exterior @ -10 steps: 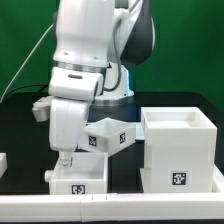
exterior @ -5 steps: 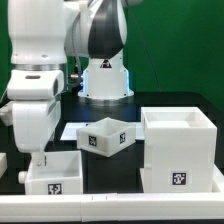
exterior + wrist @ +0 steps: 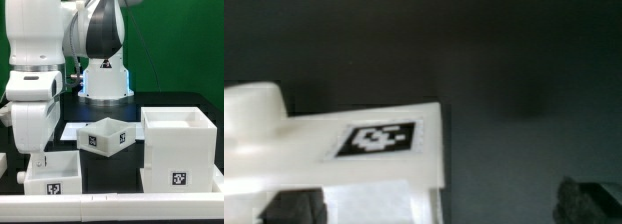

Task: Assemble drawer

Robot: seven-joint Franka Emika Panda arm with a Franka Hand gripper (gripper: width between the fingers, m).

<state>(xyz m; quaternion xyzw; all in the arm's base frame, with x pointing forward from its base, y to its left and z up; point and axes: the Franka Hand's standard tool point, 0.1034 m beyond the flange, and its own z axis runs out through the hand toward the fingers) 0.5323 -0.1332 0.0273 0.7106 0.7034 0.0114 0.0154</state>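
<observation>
The white cube-shaped casing (image 3: pixel 180 150) stands at the exterior view's right, tag facing front. One shallow white tray (image 3: pixel 105 137) lies tilted beside it in the middle. The other tray (image 3: pixel 55 173) sits near the front at the exterior view's left. My gripper (image 3: pixel 36 160) hangs down at that tray's left end. In the wrist view the gripper (image 3: pixel 441 205) is open. One finger (image 3: pixel 292 205) is over the tray (image 3: pixel 349 110) and the other (image 3: pixel 589 200) is over the dark table, so the jaws straddle the tray's back wall.
The robot base (image 3: pixel 105 75) stands behind the middle tray. A white strip (image 3: pixel 120 205) runs along the table's front edge. A small white piece (image 3: pixel 3 158) shows at the exterior view's far left. Dark table lies between the trays and the casing.
One second ago the arm and the front tray were further to the exterior view's right; both shifted left together. They have moved only slightly further left in the last half second.
</observation>
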